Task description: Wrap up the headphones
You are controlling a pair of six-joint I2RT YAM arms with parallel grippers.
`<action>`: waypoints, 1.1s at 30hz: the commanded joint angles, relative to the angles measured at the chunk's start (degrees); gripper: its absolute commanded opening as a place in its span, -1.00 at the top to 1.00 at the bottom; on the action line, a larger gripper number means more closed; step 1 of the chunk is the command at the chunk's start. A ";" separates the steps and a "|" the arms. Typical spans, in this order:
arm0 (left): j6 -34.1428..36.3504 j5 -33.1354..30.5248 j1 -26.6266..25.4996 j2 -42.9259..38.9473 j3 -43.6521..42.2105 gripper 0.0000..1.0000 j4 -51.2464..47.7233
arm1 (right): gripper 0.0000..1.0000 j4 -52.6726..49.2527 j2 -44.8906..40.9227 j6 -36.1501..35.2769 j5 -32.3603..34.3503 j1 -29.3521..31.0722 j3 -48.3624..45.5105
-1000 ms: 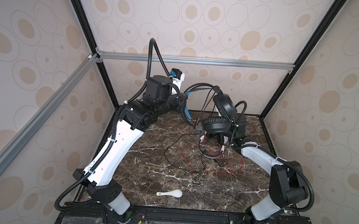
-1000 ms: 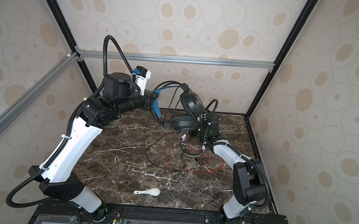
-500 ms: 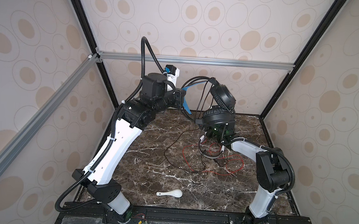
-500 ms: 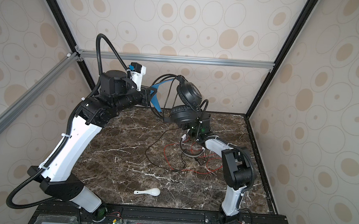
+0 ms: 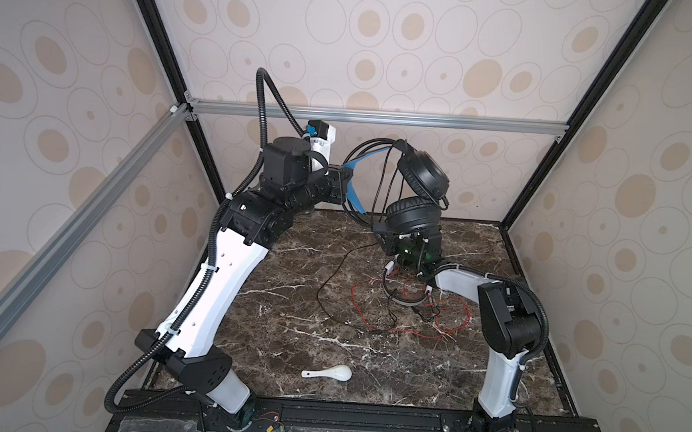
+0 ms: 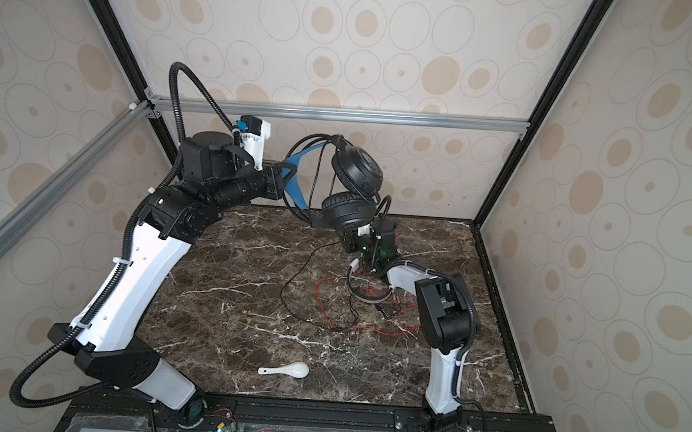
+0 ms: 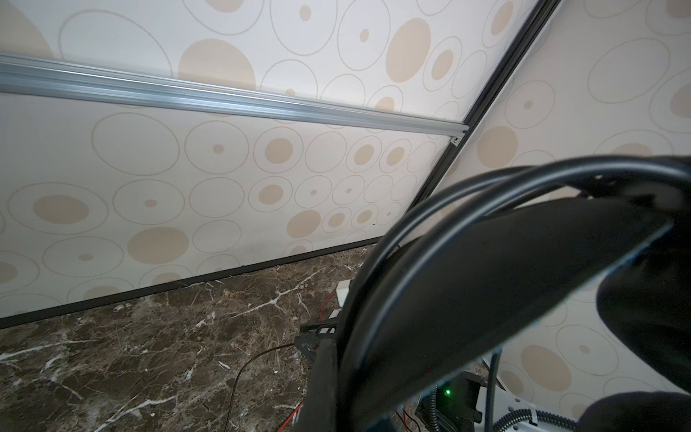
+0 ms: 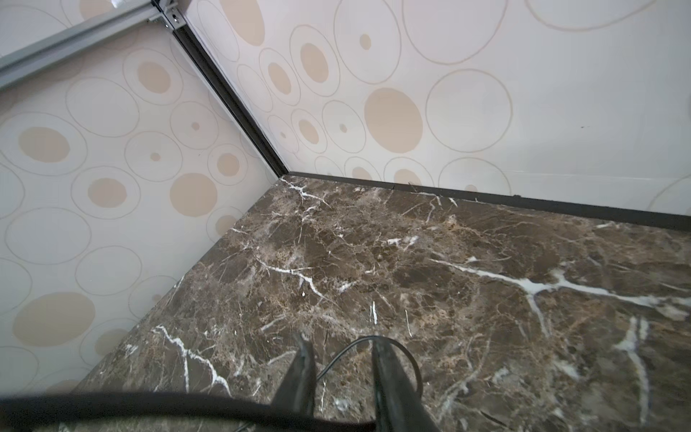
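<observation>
The black headphones (image 5: 421,176) (image 6: 356,170) hang in the air at the back of the table. My left gripper (image 5: 344,180) (image 6: 282,175) is shut on their blue-lined headband (image 7: 486,284). My right gripper (image 5: 381,230) (image 6: 322,223) sits just under the lower earcup (image 5: 413,217). In the right wrist view its fingers stand apart, open (image 8: 340,341), with the thin black cord (image 8: 347,353) running between them and looping over one fingertip. That cord (image 5: 332,274) trails down to the table. The white headphones (image 5: 407,301) (image 6: 371,300) lie on the table in a tangle of red cord (image 5: 450,316).
A small white spoon (image 5: 329,373) (image 6: 287,370) lies near the front middle of the marble table (image 5: 287,313). Patterned walls close in the back and both sides. The right arm's elbow (image 5: 508,320) stands over the right part of the table.
My left arm has lifted the black headphones a little up and to the left. The right arm has folded in toward the lower earcup and its jaws have narrowed around the cord.
</observation>
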 commanded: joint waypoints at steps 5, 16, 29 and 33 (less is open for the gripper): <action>-3.30 2.23 1.25 -3.03 -0.11 1.00 6.06 | 0.05 1.66 -0.32 -0.14 0.51 0.55 1.18; -3.78 3.34 1.94 -2.88 -0.37 1.00 5.50 | 0.02 0.87 3.43 -0.85 0.14 0.78 5.61; -7.08 4.40 3.67 -4.20 -4.56 1.00 7.33 | 0.57 3.33 7.29 0.26 -2.47 1.42 7.60; -9.34 1.89 3.66 -5.84 -6.77 1.00 9.09 | 0.86 2.57 6.45 -0.66 -2.54 1.96 6.71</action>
